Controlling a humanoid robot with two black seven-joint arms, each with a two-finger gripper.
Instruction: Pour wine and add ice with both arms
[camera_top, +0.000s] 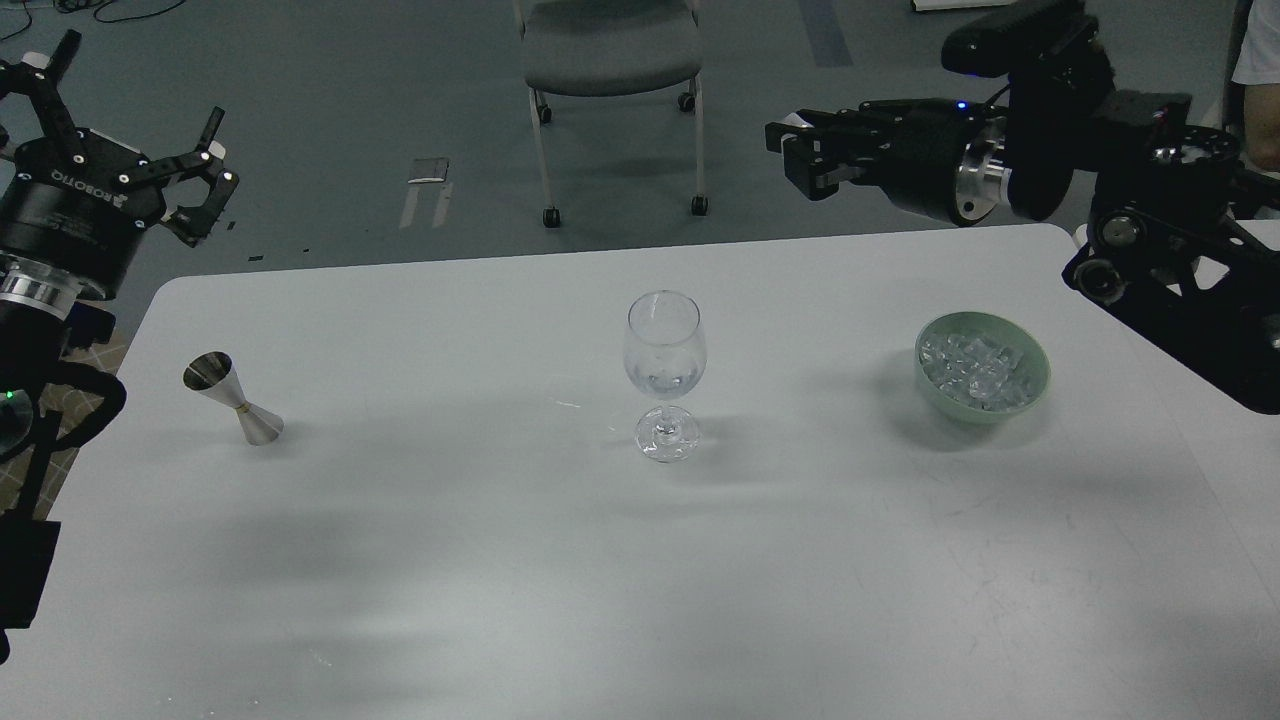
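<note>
**Both claws raised clear of the desk**

The wine glass (665, 372) stands mid-desk (450, 560) with no wine visible in its bowl. Ice (975, 368) fills the green bowl (1035, 385) to its right; a steel jigger (233, 398) stands left. The left claw (125, 120) is spread wide, empty; the right claw (810, 155) is narrow, empty.

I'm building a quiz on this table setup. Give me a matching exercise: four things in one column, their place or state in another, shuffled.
1. jigger
2. wine glass
3. green bowl
4. left gripper

a. holds ice cubes, at table's right
b. open, raised off the table
c. upright at table's middle
d. metal, standing at table's left

Pairs: 1-d, 2-c, 3-a, 4-b
</note>
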